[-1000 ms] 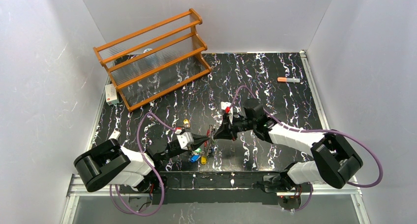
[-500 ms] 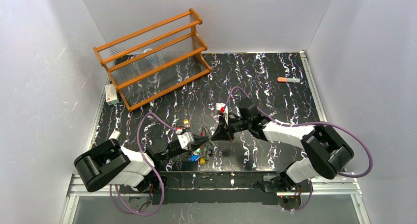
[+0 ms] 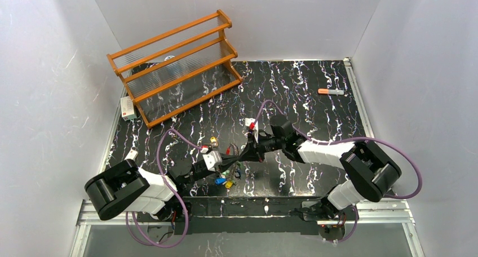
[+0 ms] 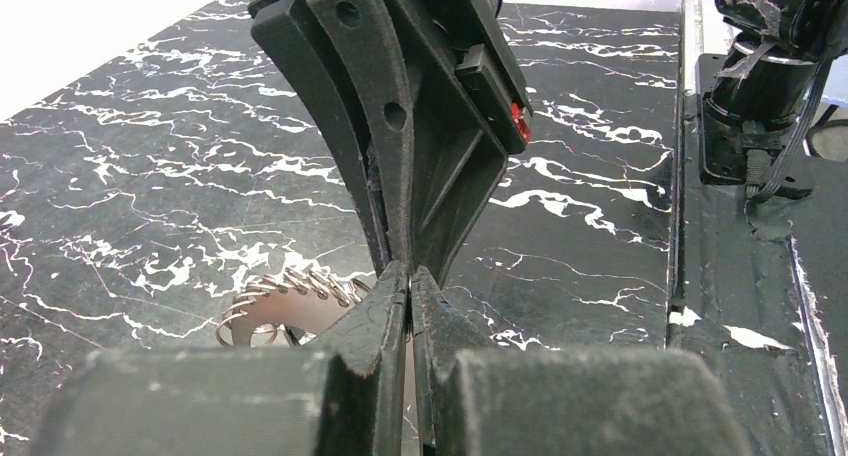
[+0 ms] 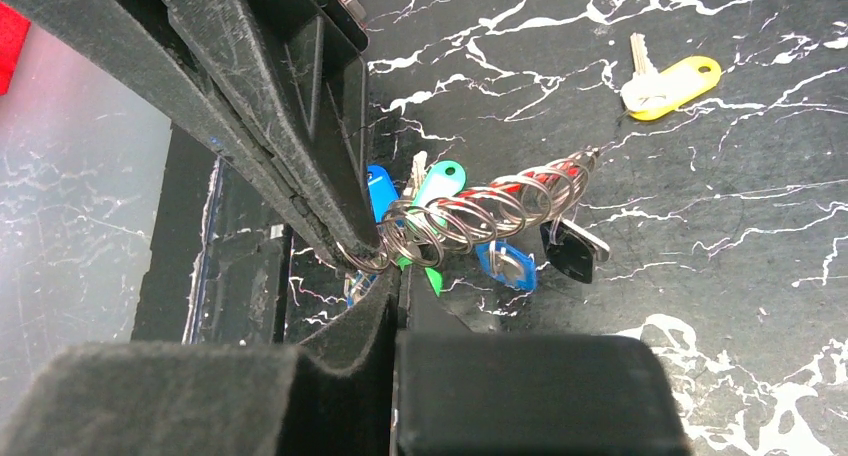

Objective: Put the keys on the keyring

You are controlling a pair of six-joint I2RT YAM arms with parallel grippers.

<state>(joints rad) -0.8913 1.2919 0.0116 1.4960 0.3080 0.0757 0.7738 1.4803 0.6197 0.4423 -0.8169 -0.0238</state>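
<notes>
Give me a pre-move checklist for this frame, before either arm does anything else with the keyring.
1. Both grippers shut: ok. The left gripper and right gripper show no gap between their fingers.
2. Grip on the keyring: cannot tell. Its end meets both tips, and which one pinches it is hidden.
3. Tagged keys hanging on the ring: ok, green and blue among them.
4. All keys threaded: not ok. A yellow-tagged key lies on the table, apart from the ring.
5. Room between the gripper tips: not ok. They crowd the same spot.
</notes>
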